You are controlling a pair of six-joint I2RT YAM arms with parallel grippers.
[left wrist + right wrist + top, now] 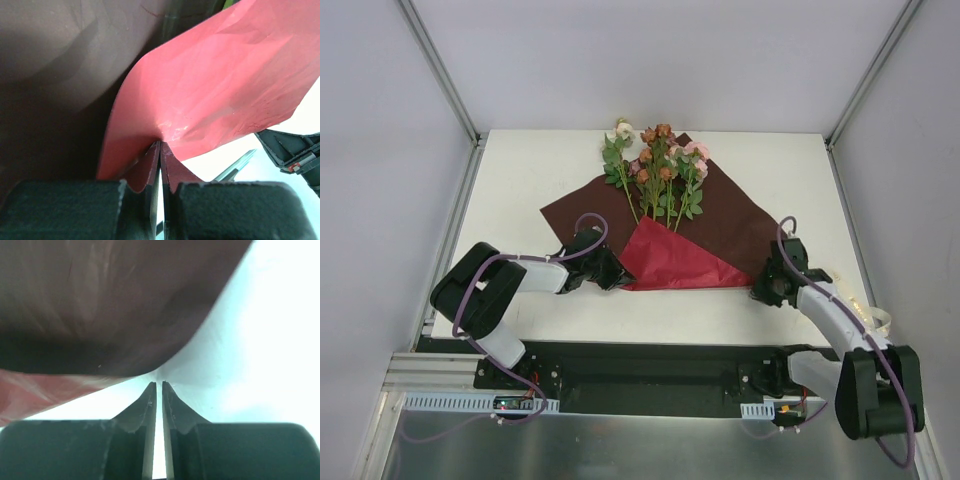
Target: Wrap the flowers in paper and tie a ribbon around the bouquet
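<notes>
Left claw tight on paper

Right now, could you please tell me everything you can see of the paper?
The paper is a thin burgundy sheet lying on the table. Its near corner is folded over, showing a brighter red underside, pinched in the shut left pincer. The flowers lie on its far half. The right pincer sits at its right corner; grip unclear.

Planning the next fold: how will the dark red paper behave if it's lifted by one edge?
Probably floppy: the paper curves softly away from where the left gripper pinches it. Likely thin and crease-prone: small wrinkles show at that pinch. Pulling might drag the flowers lying on it.
</notes>
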